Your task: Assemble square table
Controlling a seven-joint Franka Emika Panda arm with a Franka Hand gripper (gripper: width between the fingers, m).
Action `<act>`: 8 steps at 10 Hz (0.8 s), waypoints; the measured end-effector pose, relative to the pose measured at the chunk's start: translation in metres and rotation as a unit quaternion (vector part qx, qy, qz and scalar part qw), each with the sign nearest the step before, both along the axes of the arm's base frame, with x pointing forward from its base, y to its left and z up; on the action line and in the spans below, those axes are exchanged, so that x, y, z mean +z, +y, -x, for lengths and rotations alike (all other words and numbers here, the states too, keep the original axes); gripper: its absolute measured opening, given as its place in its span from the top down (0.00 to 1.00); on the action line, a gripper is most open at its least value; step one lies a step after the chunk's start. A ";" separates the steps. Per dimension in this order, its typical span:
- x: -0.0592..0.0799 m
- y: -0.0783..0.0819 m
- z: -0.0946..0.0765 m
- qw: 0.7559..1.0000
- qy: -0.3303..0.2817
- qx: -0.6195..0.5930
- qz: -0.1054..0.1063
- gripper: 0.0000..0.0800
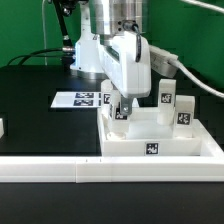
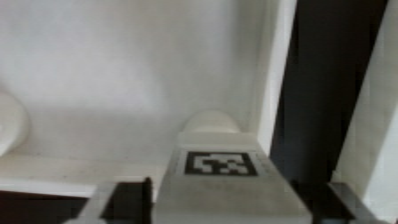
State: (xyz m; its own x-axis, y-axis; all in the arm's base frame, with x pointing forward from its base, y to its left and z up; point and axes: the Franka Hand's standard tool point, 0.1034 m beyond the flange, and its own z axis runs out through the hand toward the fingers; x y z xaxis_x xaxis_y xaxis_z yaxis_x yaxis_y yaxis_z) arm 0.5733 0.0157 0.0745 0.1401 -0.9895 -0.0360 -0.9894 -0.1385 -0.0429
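Observation:
The square table slab (image 1: 172, 143) lies rim up at the exterior view's right, with a tag on its front side. Two white tagged legs (image 1: 165, 96) (image 1: 185, 109) stand upright on its right part. My gripper (image 1: 120, 108) is over the slab's near left corner, shut on a third tagged leg (image 1: 122, 116). In the wrist view this leg (image 2: 222, 160) sits between my two dark fingers (image 2: 128, 202), pointing down at the slab's white surface (image 2: 125, 90). Whether the leg touches the slab is hidden.
The long white L-shaped border rail (image 1: 100, 170) runs along the front. The marker board (image 1: 80, 100) lies on the black table to the left of the slab. A small white part (image 1: 2, 127) shows at the left edge.

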 end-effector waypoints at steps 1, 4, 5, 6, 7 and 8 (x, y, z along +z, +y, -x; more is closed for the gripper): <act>0.000 0.000 0.000 1.000 0.000 0.005 0.000 0.37; 0.000 -0.001 0.000 0.992 -0.005 0.125 0.005 0.22; -0.001 -0.003 0.000 0.982 -0.007 0.190 0.007 0.19; -0.001 -0.004 0.000 0.975 -0.008 0.221 0.008 0.19; -0.001 -0.003 0.000 0.970 -0.009 0.244 0.010 0.19; -0.001 -0.004 0.000 0.957 -0.011 0.289 0.011 0.19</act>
